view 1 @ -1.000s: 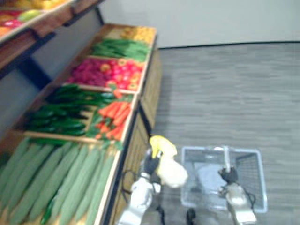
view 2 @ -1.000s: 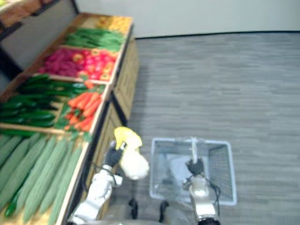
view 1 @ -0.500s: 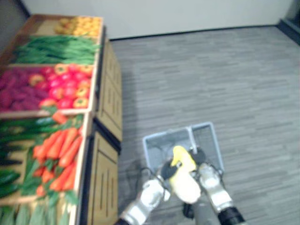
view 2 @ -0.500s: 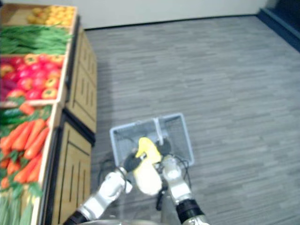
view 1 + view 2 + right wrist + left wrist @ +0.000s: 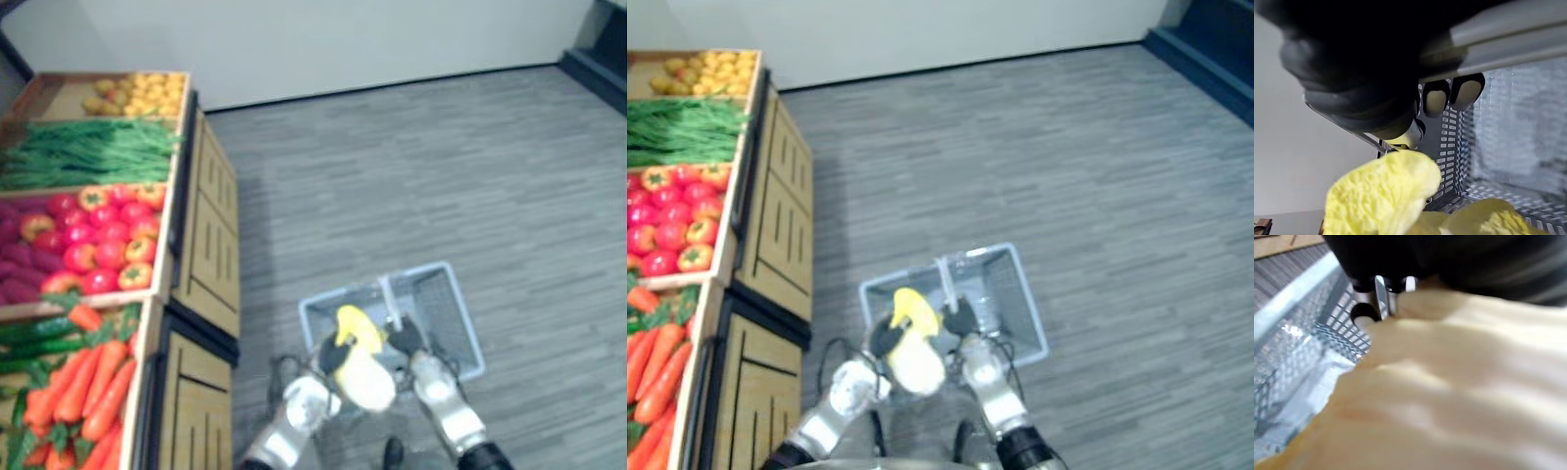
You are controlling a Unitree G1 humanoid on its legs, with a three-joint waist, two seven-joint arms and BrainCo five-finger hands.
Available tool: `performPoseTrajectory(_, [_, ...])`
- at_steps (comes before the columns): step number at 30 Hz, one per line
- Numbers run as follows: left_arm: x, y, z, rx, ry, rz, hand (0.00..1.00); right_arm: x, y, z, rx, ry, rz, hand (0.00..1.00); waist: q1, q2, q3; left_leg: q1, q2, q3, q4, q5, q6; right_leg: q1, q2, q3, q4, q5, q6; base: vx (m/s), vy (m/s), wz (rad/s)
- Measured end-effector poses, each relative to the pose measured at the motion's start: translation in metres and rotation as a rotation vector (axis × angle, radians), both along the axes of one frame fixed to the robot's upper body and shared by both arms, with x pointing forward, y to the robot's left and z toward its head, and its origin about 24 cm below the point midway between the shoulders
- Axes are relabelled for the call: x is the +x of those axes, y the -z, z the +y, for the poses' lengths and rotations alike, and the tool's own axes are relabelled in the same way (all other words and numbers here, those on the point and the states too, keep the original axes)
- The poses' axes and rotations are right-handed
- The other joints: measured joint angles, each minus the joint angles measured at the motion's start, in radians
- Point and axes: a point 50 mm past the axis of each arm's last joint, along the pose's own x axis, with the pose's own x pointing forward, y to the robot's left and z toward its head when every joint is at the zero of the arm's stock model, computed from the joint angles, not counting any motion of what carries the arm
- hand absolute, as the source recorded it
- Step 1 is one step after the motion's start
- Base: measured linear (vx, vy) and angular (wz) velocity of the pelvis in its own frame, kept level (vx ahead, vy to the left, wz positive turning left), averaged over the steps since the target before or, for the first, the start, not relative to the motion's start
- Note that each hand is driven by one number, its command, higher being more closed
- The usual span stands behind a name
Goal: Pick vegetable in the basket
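Just over the near edge of the basket (image 5: pixel 453 315), one cabbage (image 5: pixel 362 370) is held, pale at its base and yellow at its leafy top, which points toward the basket's far side. It is gripped by the left hand (image 5: pixel 331 354), whose fingers are curled against the side of it that faces away from the basket's handle (image 5: pixel 945 279). That handle is clasped by the right hand (image 5: pixel 407 338), with its fingers closed around the bar.

From the eyes, one grey mesh basket is seen hanging from the right hand above the floor (image 5: pixel 441 166), with both hands at its near side and the cabbage between them. A wooden stand (image 5: pixel 201 235) is seen to the left of the basket. Four bins can be counted on it: yellow produce (image 5: pixel 137 93) farthest from the basket, then greens (image 5: pixel 88 152), then red produce (image 5: pixel 108 240), then carrots (image 5: pixel 93 382) nearest.

In the left wrist view, the cabbage's pale ribs (image 5: pixel 1459 396) are shown pressed close, with the basket's mesh wall and floor beyond them. In the right wrist view, dark fingertips (image 5: pixel 1436 98) are shown wrapped under the grey bar, and the crinkled yellow leaf (image 5: pixel 1381 196) is seen just inside the basket's rim. Whether the cabbage touches the rim cannot be told.
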Motion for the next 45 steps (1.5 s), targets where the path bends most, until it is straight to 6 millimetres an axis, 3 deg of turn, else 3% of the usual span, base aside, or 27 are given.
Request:
performPoseTrajectory(1, [0.002, -0.002, 0.000, 0.004, -0.016, -0.015, 1.00, 0.001, -0.003, -0.001, 0.010, 0.000, -0.014, 1.00, -0.001, 0.001, -0.002, -0.007, -0.029, 0.060, -0.147, 0.038, 0.013, 0.015, -0.018, -0.014, -0.017, 0.000, 0.024, 0.32, 0.203, 0.29])
performPoseTrajectory(2, [0.004, -0.004, -0.004, 0.010, -0.021, -0.028, 0.00, 0.002, -0.006, -0.003, 0.022, -0.002, -0.023, 1.00, -0.003, 0.011, -0.008, -0.007, -0.049, 0.162, -0.301, 0.127, 0.027, 0.028, -0.029, -0.040, -0.027, -0.003, 0.061, 0.35, 0.216, 0.39])
performPoseTrajectory(3, [0.006, -0.005, -0.006, 0.015, -0.021, -0.034, 0.00, 0.002, -0.006, -0.005, 0.026, -0.003, -0.024, 1.00, -0.003, 0.017, -0.010, -0.008, -0.049, 0.222, -0.343, 0.186, 0.056, 0.037, -0.031, -0.053, -0.026, -0.014, 0.077, 0.45, 0.280, 0.61])
performPoseTrajectory(4, [0.010, -0.008, -0.009, 0.023, -0.017, -0.044, 0.00, 0.002, -0.007, -0.004, 0.036, -0.009, -0.023, 1.00, 0.003, -0.011, -0.010, 0.003, -0.065, 0.377, -0.341, 0.206, 0.145, 0.053, -0.068, -0.103, -0.015, -0.024, 0.094, 0.38, 0.248, 0.73])
performPoseTrajectory(5, [0.012, -0.010, -0.009, 0.031, -0.013, -0.054, 0.00, 0.002, -0.009, -0.004, 0.052, -0.010, -0.027, 1.00, -0.006, -0.021, -0.011, -0.003, -0.068, 0.451, -0.323, 0.208, 0.152, 0.059, -0.084, -0.135, -0.014, -0.025, 0.099, 0.43, 0.315, 1.03])
performPoseTrajectory(7, [0.016, -0.013, -0.011, 0.036, -0.017, -0.066, 0.00, -0.001, -0.009, -0.003, 0.071, -0.037, -0.021, 1.00, 0.001, -0.025, -0.013, 0.046, -0.102, 0.516, -0.318, 0.114, 0.241, 0.102, -0.122, -0.163, 0.041, -0.050, 0.131, 0.31, 0.260, 0.71])
performPoseTrajectory(9, [0.016, -0.011, -0.007, 0.051, -0.033, -0.053, 0.00, -0.006, -0.011, 0.001, 0.099, -0.059, -0.024, 1.00, 0.001, -0.039, -0.020, 0.088, -0.146, 0.507, -0.341, 0.076, 0.243, 0.096, -0.165, -0.161, 0.146, -0.070, 0.139, 0.31, 0.228, 0.26])
performPoseTrajectory(11, [0.012, -0.007, -0.005, 0.057, -0.042, -0.030, 0.00, -0.010, -0.010, 0.002, 0.118, -0.069, -0.015, 1.00, -0.002, -0.043, -0.026, 0.157, -0.192, 0.490, -0.403, 0.059, 0.235, 0.038, -0.222, -0.155, 0.371, -0.069, 0.142, 0.35, 0.244, 0.21])
performPoseTrajectory(13, [0.008, -0.004, -0.006, 0.064, -0.028, -0.018, 0.00, -0.019, -0.005, -0.001, 0.128, -0.059, 0.008, 1.00, -0.011, -0.061, -0.038, 0.207, -0.236, 0.433, -0.443, 0.048, 0.226, -0.044, -0.296, -0.139, 0.644, -0.043, 0.189, 0.39, 0.158, 0.69])
performPoseTrajectory(14, [0.006, -0.002, -0.008, 0.072, -0.015, -0.010, 0.00, -0.025, 0.000, -0.004, 0.130, -0.047, 0.030, 1.00, -0.026, -0.067, -0.041, 0.236, -0.252, 0.389, -0.455, 0.044, 0.224, -0.101, -0.320, -0.115, 0.807, -0.068, 0.149, 0.32, 0.038, 1.05])
performPoseTrajectory(16, [0.003, 0.006, -0.007, 0.097, -0.006, 0.019, 0.00, -0.032, 0.006, -0.011, 0.131, -0.020, 0.059, 1.00, -0.035, -0.064, -0.043, 0.277, -0.257, 0.325, -0.465, 0.043, 0.224, -0.168, -0.325, -0.097, 0.927, -0.096, 0.102, 0.30, -0.001, 1.09])
performPoseTrajectory(17, [0.001, 0.011, -0.004, 0.126, -0.003, 0.039, 0.00, -0.037, 0.010, -0.016, 0.130, 0.001, 0.076, 1.00, -0.035, -0.062, -0.046, 0.293, -0.256, 0.281, -0.469, 0.044, 0.223, -0.206, -0.321, -0.089, 0.912, -0.116, 0.077, 0.28, -0.023, 1.07])
performPoseTrajectory(21, [-0.004, 0.019, -0.003, 0.174, 0.012, 0.069, 0.00, -0.052, 0.022, -0.030, 0.129, 0.070, 0.131, 1.00, -0.050, -0.058, -0.059, 0.296, -0.253, 0.122, -0.465, 0.054, 0.208, -0.288, -0.251, 0.039, 0.668, -0.158, 0.073, 0.21, -0.108, 1.29])
performPoseTrajectory(23, [-0.007, 0.021, -0.004, 0.197, 0.028, 0.067, 0.00, -0.051, 0.019, -0.032, 0.136, 0.087, 0.117, 1.00, -0.065, -0.050, -0.067, 0.283, -0.245, 0.026, -0.462, 0.061, 0.184, -0.298, -0.193, 0.135, 0.499, -0.149, 0.087, 0.15, -0.295, 1.49])
performPoseTrajectory(25, [-0.007, 0.020, -0.008, 0.182, 0.048, 0.048, 0.00, -0.058, 0.023, -0.040, 0.157, 0.165, 0.134, 1.00, -0.065, -0.075, -0.089, 0.227, -0.249, -0.105, -0.431, 0.051, 0.133, -0.286, -0.141, 0.277, 0.289, -0.090, 0.136, 0.07, -0.386, 1.65])
performPoseTrajectory(26, [-0.007, 0.020, -0.010, 0.174, 0.050, 0.049, 0.00, -0.060, 0.024, -0.043, 0.159, 0.185, 0.139, 1.00, -0.064, -0.080, -0.092, 0.219, -0.252, -0.143, -0.426, 0.051, 0.120, -0.269, -0.127, 0.288, 0.283, -0.065, 0.149, 0.05, -0.309, 1.51])
performPoseTrajectory(28, [-0.012, 0.015, -0.017, 0.123, 0.037, 0.037, 0.00, -0.065, 0.031, -0.061, 0.149, 0.284, 0.160, 1.00, -0.050, -0.051, -0.101, 0.213, -0.217, -0.229, -0.443, 0.062, 0.076, -0.246, -0.086, 0.269, 0.305, -0.066, 0.135, 0.11, -0.284, 1.21])
performPoseTrajectory(30, [-0.012, 0.014, -0.014, 0.114, 0.033, 0.023, 0.00, -0.067, 0.032, -0.081, 0.144, 0.394, 0.156, 1.00, -0.057, -0.046, -0.104, 0.209, -0.199, -0.317, -0.474, 0.088, 0.049, -0.243, -0.027, 0.415, 0.360, -0.067, 0.133, 0.15, -0.239, 1.34])
performPoseTrajectory(33, [-0.009, 0.007, 0.010, 0.063, -0.097, 0.004, 0.00, -0.079, 0.044, -0.109, 0.112, 0.554, 0.192, 1.00, -0.026, -0.051, -0.111, 0.199, -0.171, -0.416, -0.524, 0.155, 0.010, -0.200, -0.009, 0.364, 0.314, -0.094, 0.094, 0.08, -0.214, 1.07])
performPoseTrajectory(36, [-0.010, 0.004, 0.038, 0.064, -0.204, -0.003, 0.00, -0.092, 0.060, -0.133, 0.054, 0.656, 0.269, 1.00, -0.028, -0.044, -0.114, 0.141, -0.177, -0.441, -0.490, 0.183, 0.005, -0.147, -0.016, 0.265, 0.238, -0.097, 0.088, -0.04, -0.089, 1.18])
performPoseTrajectory(37, [-0.009, -0.001, 0.046, 0.065, -0.233, -0.030, 0.00, -0.101, 0.068, -0.141, 0.037, 0.692, 0.313, 1.00, -0.024, -0.043, -0.114, 0.112, -0.180, -0.406, -0.466, 0.189, 0.020, -0.126, -0.029, 0.211, 0.218, -0.102, 0.078, -0.08, -0.026, 1.41])
performPoseTrajectory(38, [-0.008, -0.005, 0.054, 0.053, -0.268, -0.044, 0.00, -0.111, 0.075, -0.148, 0.024, 0.739, 0.357, 1.00, -0.026, -0.041, -0.114, 0.098, -0.167, -0.278, -0.464, 0.171, 0.131, -0.105, -0.045, 0.140, 0.209, -0.104, 0.076, -0.08, -0.017, 1.41])
performPoseTrajectory(39, [-0.008, -0.006, 0.056, 0.044, -0.279, -0.048, 0.00, -0.115, 0.079, -0.151, 0.018, 0.760, 0.379, 1.00, -0.027, -0.042, -0.114, 0.098, -0.145, -0.189, -0.468, 0.161, 0.165, -0.095, -0.054, 0.113, 0.205, -0.104, 0.076, -0.07, -0.018, 1.63])
performPoseTrajectory(40, [-0.005, -0.009, 0.059, 0.036, -0.297, -0.059, 0.00, -0.123, 0.083, -0.160, 0.003, 0.802, 0.406, 1.00, -0.035, -0.041, -0.114, 0.099, -0.102, -0.006, -0.467, 0.150, 0.193, -0.059, -0.075, 0.049, 0.179, -0.104, 0.076, -0.05, 0.043, 1.77])
performPoseTrajectory(41, [-0.001, -0.013, 0.056, 0.026, -0.288, -0.076, 0.00, -0.132, 0.086, -0.168, -0.013, 0.858, 0.434, 1.00, -0.040, -0.039, -0.111, 0.097, -0.063, 0.146, -0.432, 0.148, 0.191, -0.033, -0.099, -0.012, 0.168, -0.104, 0.076, -0.04, 0.084, 1.80])
performPoseTrajectory(43, [0.004, -0.021, 0.054, 0.014, -0.282, -0.114, 0.00, -0.146, 0.090, -0.183, -0.047, 0.921, 0.476, 1.00, -0.040, -0.008, -0.112, 0.088, -0.019, 0.267, -0.372, 0.155, 0.198, 0.003, -0.107, -0.084, 0.177, -0.117, 0.092, -0.04, 0.199, 1.61])
performPoseTrajectory(45, [0.007, -0.031, 0.056, 0.015, -0.274, -0.162, 0.00, -0.156, 0.092, -0.191, -0.060, 0.966, 0.502, 1.00, -0.040, -0.001, -0.116, 0.078, -0.054, 0.247, -0.380, 0.175, 0.186, 0.028, -0.131, -0.115, 0.186, -0.139, 0.099, -0.02, 0.200, 1.30])
